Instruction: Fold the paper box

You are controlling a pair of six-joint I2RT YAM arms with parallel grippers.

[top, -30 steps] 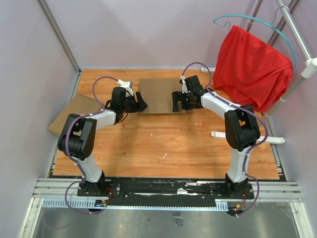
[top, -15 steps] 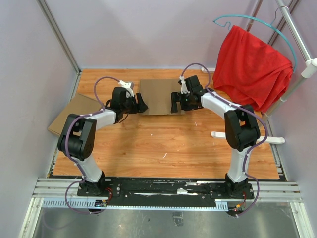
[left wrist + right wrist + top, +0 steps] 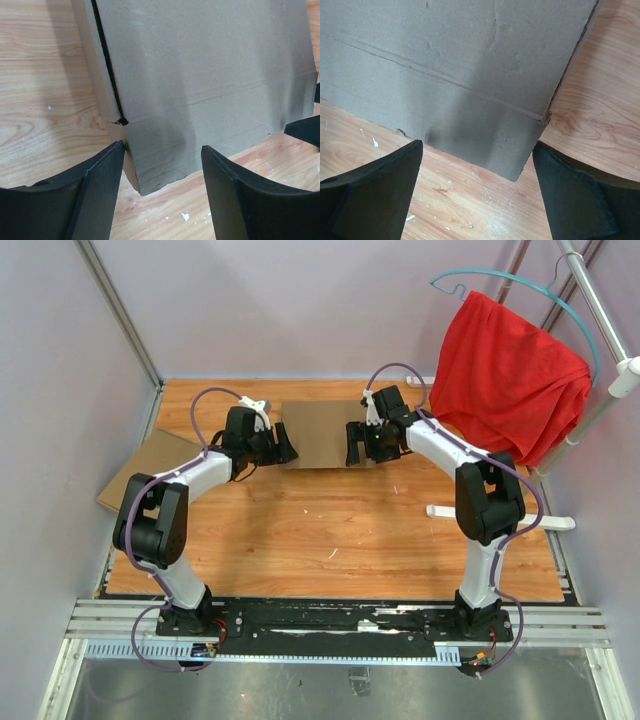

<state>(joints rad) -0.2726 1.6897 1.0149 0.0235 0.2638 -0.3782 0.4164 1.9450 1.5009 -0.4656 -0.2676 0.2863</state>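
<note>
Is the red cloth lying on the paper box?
No, the red cloth hangs at the far right, apart from the paper box.

The left hand now sits a little nearer the far edge of the worktop than a second ago, by the near left corner of the paper box. Its white forearm reaches out straighter from the elbow, which has swung slightly toward the worktop's left edge. The purple cable looping over that arm arches a touch higher. The right hand has also edged slightly toward the far edge, at the box's near right corner.
</note>
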